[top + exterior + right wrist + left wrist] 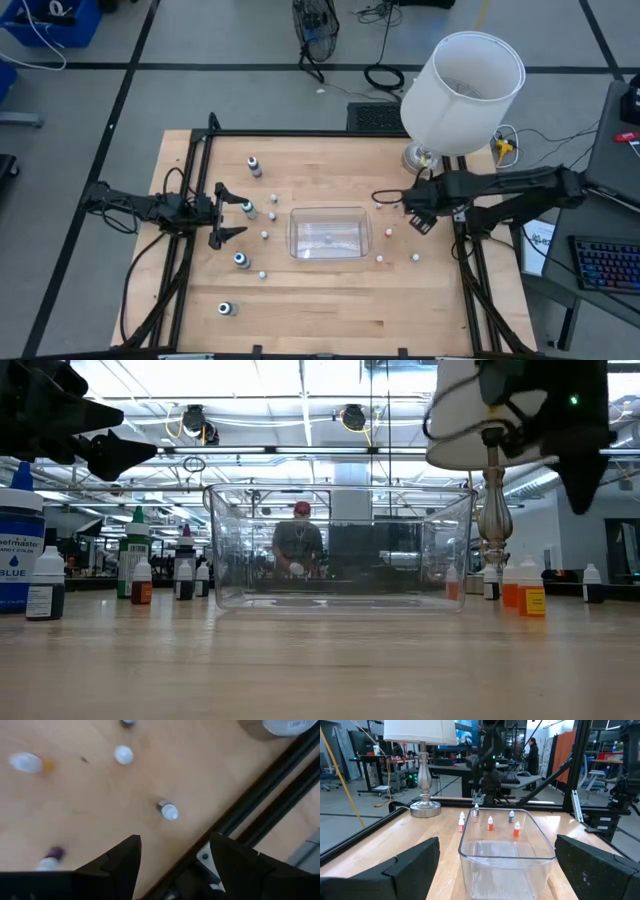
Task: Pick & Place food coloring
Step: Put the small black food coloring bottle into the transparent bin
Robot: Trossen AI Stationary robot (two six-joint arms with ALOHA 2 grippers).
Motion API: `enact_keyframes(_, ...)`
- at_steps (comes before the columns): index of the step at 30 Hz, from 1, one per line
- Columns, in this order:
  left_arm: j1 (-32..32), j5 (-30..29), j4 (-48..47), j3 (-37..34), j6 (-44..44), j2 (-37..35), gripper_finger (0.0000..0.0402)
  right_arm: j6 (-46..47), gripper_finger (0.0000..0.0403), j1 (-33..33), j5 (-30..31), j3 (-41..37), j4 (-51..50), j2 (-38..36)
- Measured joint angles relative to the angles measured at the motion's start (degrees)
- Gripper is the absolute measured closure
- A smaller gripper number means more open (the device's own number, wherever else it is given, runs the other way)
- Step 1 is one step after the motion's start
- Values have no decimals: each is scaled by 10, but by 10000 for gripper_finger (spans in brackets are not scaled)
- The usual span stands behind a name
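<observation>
The food coloring bottles stand scattered on the wooden table on both sides of a clear tub (328,233). One group (248,209) is left of the tub; a few (388,232) are right of it, and these show in the left wrist view as small orange-filled bottles (490,823). My left gripper (238,214) hovers open just left of the tub, pointing level toward it (497,865). My right gripper (415,218) is open above the right group, pointing down. A white-capped bottle (169,811) stands just beyond its fingertips (174,845).
A table lamp (462,82) with a white shade stands at the far right corner. Black frame rails (260,795) run along the table's edges, close to my right gripper. A large blue-labelled bottle (20,550) stands near the left. A person (298,540) shows beyond the table.
</observation>
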Motion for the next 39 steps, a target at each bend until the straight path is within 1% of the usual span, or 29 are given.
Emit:
enact_keyframes(4, 0, 0, -1, 0, 0, 0, 11, -4, 179, -11, -13, -57, 74, -3)
enact_keyframes(11, 0, 0, 0, 0, 0, 0, 11, -5, 179, -40, -20, -142, 142, -14)
enact_keyframes(17, 0, 0, 0, 0, 0, 0, 11, -11, 179, -65, -14, -193, 204, -14)
enact_keyframes(25, 0, 0, 0, 0, 0, 0, 11, -33, 179, -93, -15, -235, 271, -14)
enact_keyframes(31, 0, 0, 0, 0, 0, 0, 11, -34, 181, -101, -15, -237, 280, -14)
enact_keyframes(35, 0, 0, 0, 0, 0, 0, 11, -34, 205, -102, -15, -237, 280, -14)
enact_keyframes(39, 0, 0, 0, 0, 0, 0, 11, -34, 252, -102, -15, -237, 280, -14)
